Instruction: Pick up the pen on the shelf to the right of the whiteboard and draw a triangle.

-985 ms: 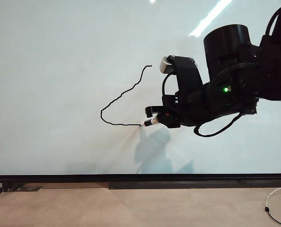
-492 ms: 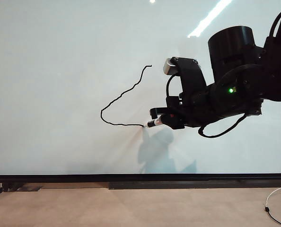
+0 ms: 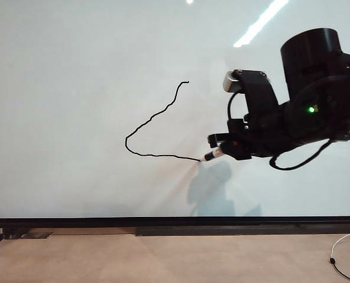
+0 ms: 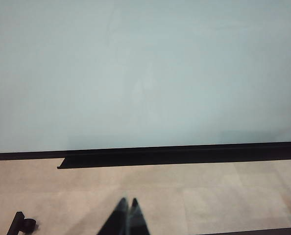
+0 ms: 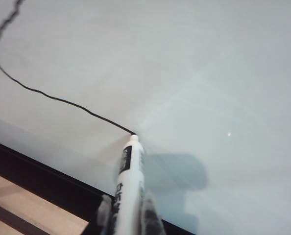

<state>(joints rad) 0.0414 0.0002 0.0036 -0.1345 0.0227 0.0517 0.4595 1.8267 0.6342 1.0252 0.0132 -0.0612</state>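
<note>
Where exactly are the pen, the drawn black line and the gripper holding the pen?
pen [image 5: 130,166]: right wrist view, white barrel.
black line [image 3: 157,114]: exterior view, slanted stroke.
right gripper [image 5: 126,208]: right wrist view, between fingertips, shut on the pen.

Pale grey-white, glossy whiteboard [image 3: 75,88] with thin black frame. Wobbly black line [image 3: 154,132] across it, two sides of a triangle so far. Whitish pen [image 5: 128,181] with black lettering on the barrel. Black right gripper [image 3: 222,147], a small green light behind it. Beige floor [image 3: 163,259] below the whiteboard.
</note>
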